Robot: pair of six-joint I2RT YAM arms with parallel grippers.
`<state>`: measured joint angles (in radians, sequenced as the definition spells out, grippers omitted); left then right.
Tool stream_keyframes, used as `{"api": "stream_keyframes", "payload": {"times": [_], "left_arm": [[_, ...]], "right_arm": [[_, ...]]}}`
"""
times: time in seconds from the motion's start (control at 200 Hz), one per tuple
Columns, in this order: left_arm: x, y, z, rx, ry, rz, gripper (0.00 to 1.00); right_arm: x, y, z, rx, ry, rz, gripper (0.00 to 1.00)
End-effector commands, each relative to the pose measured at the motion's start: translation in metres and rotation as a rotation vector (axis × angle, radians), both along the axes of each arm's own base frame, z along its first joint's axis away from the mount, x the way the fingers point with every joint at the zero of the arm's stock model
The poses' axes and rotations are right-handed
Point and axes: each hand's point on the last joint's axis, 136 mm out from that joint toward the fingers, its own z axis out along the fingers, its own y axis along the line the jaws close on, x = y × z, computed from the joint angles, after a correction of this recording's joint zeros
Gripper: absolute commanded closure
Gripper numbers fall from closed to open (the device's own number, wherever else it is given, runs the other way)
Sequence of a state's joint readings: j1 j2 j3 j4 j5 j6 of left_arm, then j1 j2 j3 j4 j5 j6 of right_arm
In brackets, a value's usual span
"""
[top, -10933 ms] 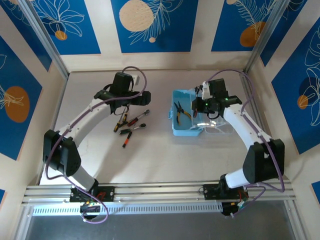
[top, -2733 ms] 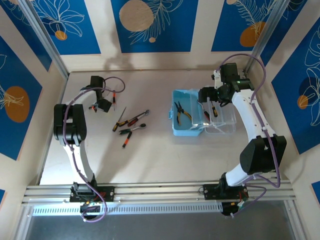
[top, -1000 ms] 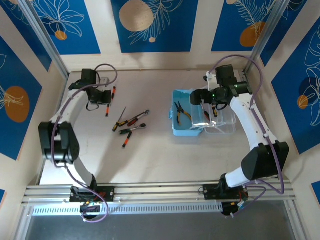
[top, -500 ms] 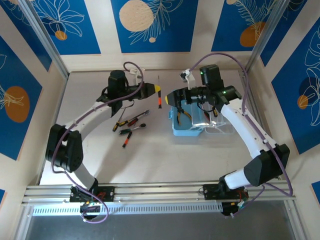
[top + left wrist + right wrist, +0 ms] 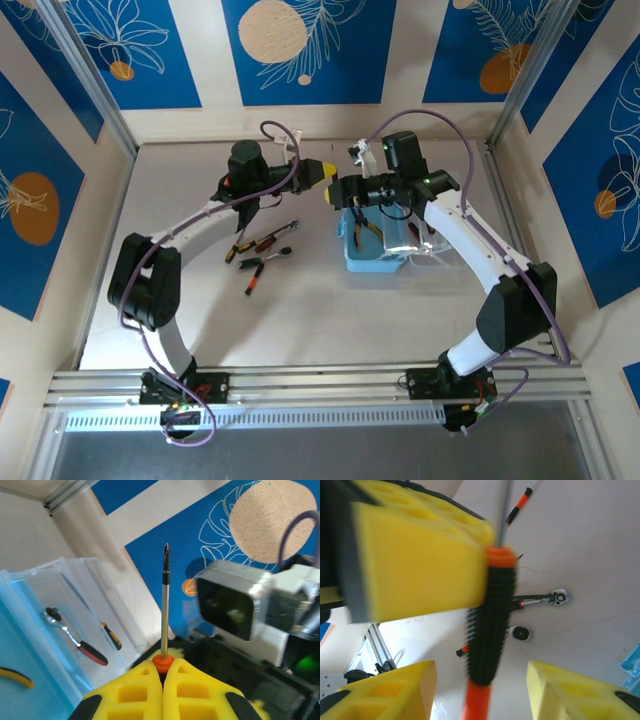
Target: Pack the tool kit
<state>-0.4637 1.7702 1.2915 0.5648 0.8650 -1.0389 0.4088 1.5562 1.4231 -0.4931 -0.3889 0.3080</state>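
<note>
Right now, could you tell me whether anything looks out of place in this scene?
Yes: a ratchet and a small screwdriver lie in the case's clear lid, not in the blue base with the pliers. Other tools lie loose on the table. The left pincer holds a long screwdriver.

The pale tabletop (image 5: 300, 330) is carrying a light-blue case (image 5: 372, 264) lying open toward its right side, clear lid (image 5: 445, 258) spread flat beside it, and red-and-black hand tools (image 5: 262, 250) lying loose toward the left.
</note>
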Motion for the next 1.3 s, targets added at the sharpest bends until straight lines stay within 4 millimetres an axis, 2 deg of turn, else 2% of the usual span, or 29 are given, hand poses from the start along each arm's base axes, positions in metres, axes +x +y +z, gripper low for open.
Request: {"api": "stream_keyframes", "payload": {"times": [0.0, 0.045, 0.23, 0.29, 0.36, 0.435, 0.485, 0.565, 0.59, 0.655, 0.735, 0.885, 1.005, 1.11, 1.296], "left_arm": [[-0.012, -0.007, 0.025, -0.04, -0.082, -0.061, 1.0], [-0.012, -0.007, 0.022, -0.032, -0.075, -0.064, 1.0], [-0.012, -0.01, 0.007, 0.009, -0.067, -0.081, 1.0], [-0.012, -0.007, -0.003, 0.063, -0.079, -0.079, 1.0], [-0.006, 0.005, -0.023, 0.2, -0.104, -0.035, 0.77], [0.006, 0.036, -0.048, 0.465, -0.147, 0.069, 0.51], [0.013, 0.064, -0.064, 0.677, -0.174, 0.142, 0.35], [0.023, 0.108, -0.078, 0.964, -0.221, 0.226, 0.07], [0.025, 0.121, -0.08, 1.035, -0.228, 0.246, 0.01], [0.029, 0.15, -0.088, 1.177, -0.223, 0.286, 0.0], [0.029, 0.174, -0.097, 1.263, -0.197, 0.311, 0.0], [0.025, 0.198, -0.12, 1.309, -0.122, 0.331, 0.0], [0.021, 0.202, -0.135, 1.311, -0.083, 0.328, 0.0], [0.019, 0.202, -0.143, 1.312, -0.069, 0.317, 0.0], [0.017, 0.198, -0.149, 1.287, -0.059, 0.3, 0.0]], "right_arm": [[0.007, 0.006, 0.005, 0.014, -0.012, -0.012, 0.55], [0.008, 0.007, 0.006, 0.013, -0.014, -0.015, 0.6], [0.01, 0.004, 0.014, 0.013, -0.039, -0.033, 1.0], [0.009, -0.001, 0.016, -0.001, -0.041, -0.046, 1.0], [0.008, -0.011, 0.016, -0.032, -0.039, -0.069, 1.0], [0.007, -0.033, 0.015, -0.08, -0.038, -0.115, 1.0], [0.007, -0.054, 0.013, -0.117, -0.031, -0.162, 1.0], [0.009, -0.096, 0.006, -0.181, -0.002, -0.262, 1.0], [0.011, -0.111, 0.002, -0.203, 0.018, -0.302, 1.0], [0.013, -0.153, -0.006, -0.26, 0.068, -0.418, 1.0], [0.012, -0.2, -0.018, -0.353, 0.114, -0.543, 1.0], [0.006, -0.262, -0.043, -0.555, 0.199, -0.689, 1.0], [0.003, -0.29, -0.059, -0.697, 0.242, -0.758, 1.0], [0.002, -0.306, -0.067, -0.778, 0.264, -0.802, 1.0], [0.0, -0.318, -0.082, -0.848, 0.298, -0.814, 1.0]]}}
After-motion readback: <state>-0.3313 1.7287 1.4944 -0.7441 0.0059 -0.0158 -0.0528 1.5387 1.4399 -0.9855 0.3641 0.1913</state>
